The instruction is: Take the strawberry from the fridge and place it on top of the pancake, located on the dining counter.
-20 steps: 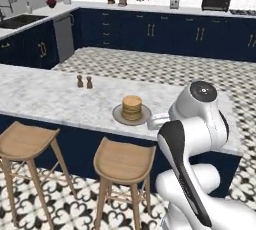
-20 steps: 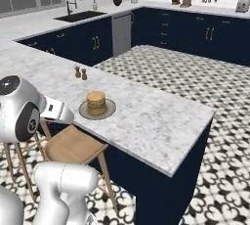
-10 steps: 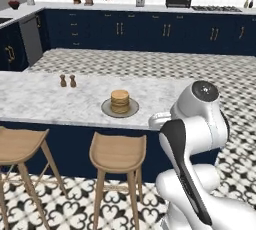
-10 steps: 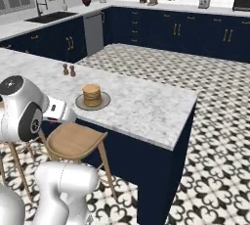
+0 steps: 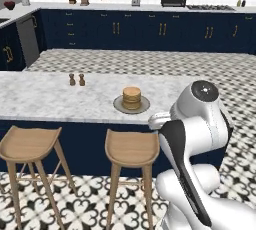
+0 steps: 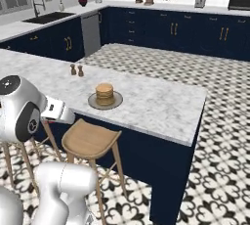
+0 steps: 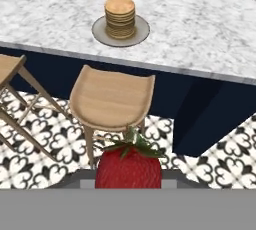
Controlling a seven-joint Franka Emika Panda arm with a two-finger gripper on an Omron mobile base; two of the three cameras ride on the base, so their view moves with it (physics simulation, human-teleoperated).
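The strawberry (image 7: 128, 166), bright red with green leaves, sits at the bottom middle of the hand view, held in my gripper (image 7: 128, 175), whose fingertips show on either side of the berry. Beyond it, the pancake (image 7: 120, 17) is stacked on a round grey plate (image 7: 100, 32) on the marble dining counter (image 7: 200, 29). From the base, the pancake (image 5: 132, 97) (image 6: 104, 94) stands near the counter's (image 5: 45, 99) (image 6: 156, 101) near edge, ahead of my folded arm. The fridge is out of view.
Wooden stools (image 5: 132, 146) (image 5: 29, 141) (image 6: 90, 140) (image 7: 112, 99) stand against the counter's navy base, one directly below the pancake. Salt and pepper shakers (image 5: 76, 79) (image 6: 76, 70) stand left of the plate. Patterned floor lies to the right of the counter's end.
The base has driven, so the whole scene has slid: the back wall shifted leftward and the sink left the left base view. The arm's pose looks unchanged.
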